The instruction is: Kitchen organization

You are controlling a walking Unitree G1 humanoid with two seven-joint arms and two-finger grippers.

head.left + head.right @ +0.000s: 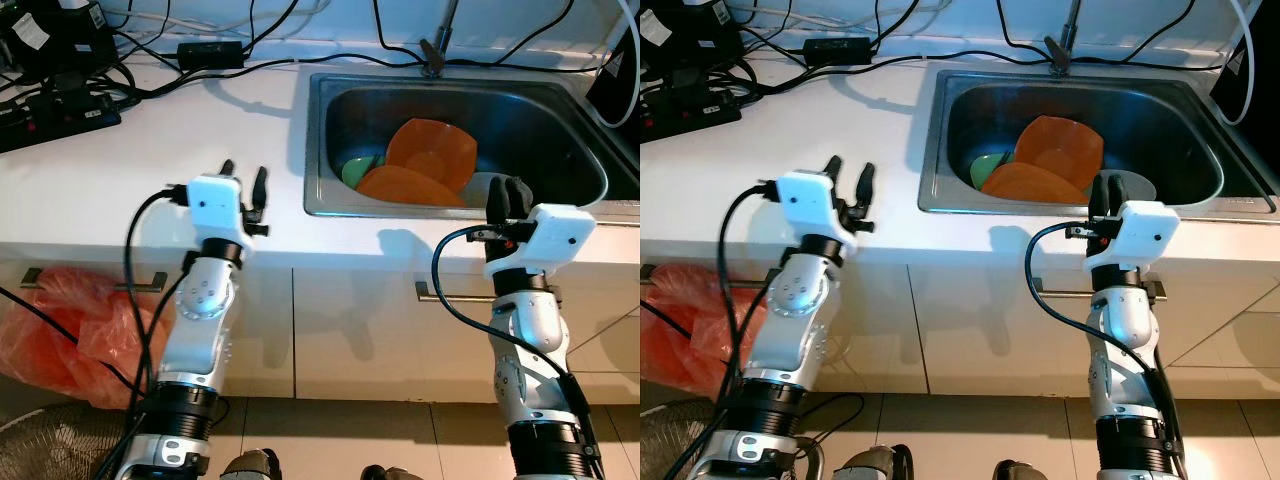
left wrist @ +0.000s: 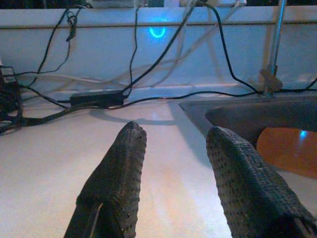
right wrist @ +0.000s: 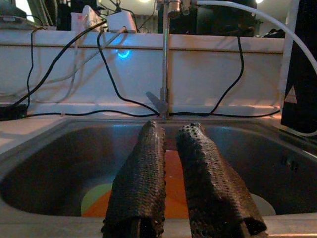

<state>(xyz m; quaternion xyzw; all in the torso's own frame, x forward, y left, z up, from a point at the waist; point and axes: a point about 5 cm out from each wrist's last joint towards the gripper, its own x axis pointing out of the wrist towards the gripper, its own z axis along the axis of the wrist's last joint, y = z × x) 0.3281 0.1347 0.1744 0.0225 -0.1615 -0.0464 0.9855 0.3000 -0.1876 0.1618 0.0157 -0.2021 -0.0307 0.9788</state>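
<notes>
In the left eye view, orange plates [image 1: 425, 160] lie in the sink [image 1: 330, 150], just ahead of the right gripper [image 1: 508, 197].

In the left wrist view, the left gripper [image 2: 173, 148] stands over the white counter [image 2: 49, 163], jaws apart.

In the right wrist view, the right jaws are nearly together, holding nothing, plates beyond them.

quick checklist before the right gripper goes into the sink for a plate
1. Right gripper lined up with sink: ok, at the front rim.
2. Right fingers apart enough to take a plate: not ok, nearly closed, nothing between them.
3. Orange plates reachable: ok, two on top of the pile, uncovered.
4. Green dish free: not ok, partly under the orange plates.
5. Left gripper out of the way: ok, open over the white counter.
6. Faucet clearance: ok, well behind the right gripper.
</notes>
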